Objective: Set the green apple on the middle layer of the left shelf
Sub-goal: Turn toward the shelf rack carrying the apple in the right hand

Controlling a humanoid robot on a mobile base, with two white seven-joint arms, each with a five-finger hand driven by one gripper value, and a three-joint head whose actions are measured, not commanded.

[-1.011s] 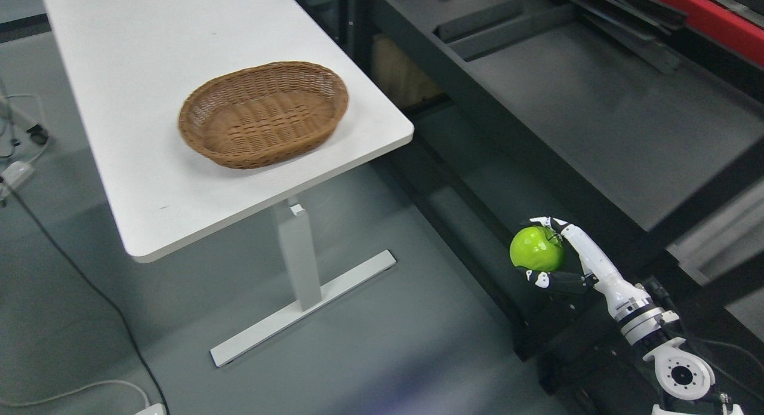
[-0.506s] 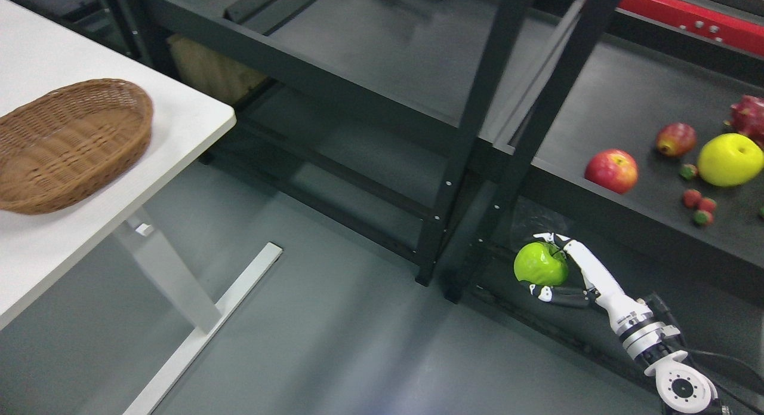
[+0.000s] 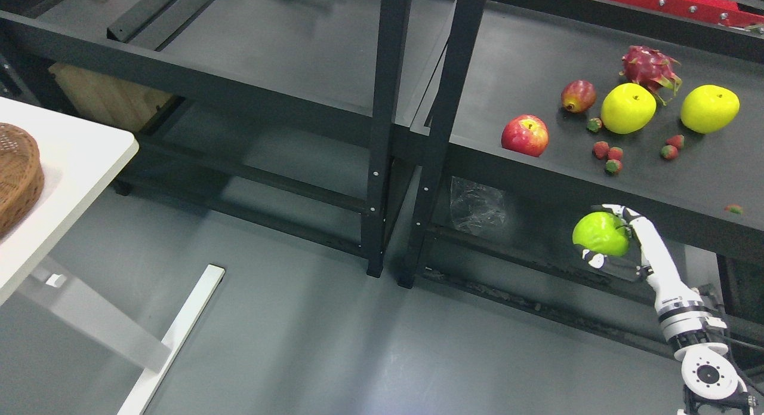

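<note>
I have the green apple point(image 3: 600, 234) wrapped in the right hand point(image 3: 615, 239), low in front of the right shelf point(image 3: 537, 170) where other fruit lies. The left shelf point(image 3: 286, 57) stands close by, across the uprights. I'd judge the carry needs a steady grip and a lift over the rail onto the bare middle layer before letting go.

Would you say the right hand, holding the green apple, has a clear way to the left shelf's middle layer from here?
Probably not directly: the right hand grips the green apple below the right shelf, and two black posts stand before the left shelf's middle layer.
</note>
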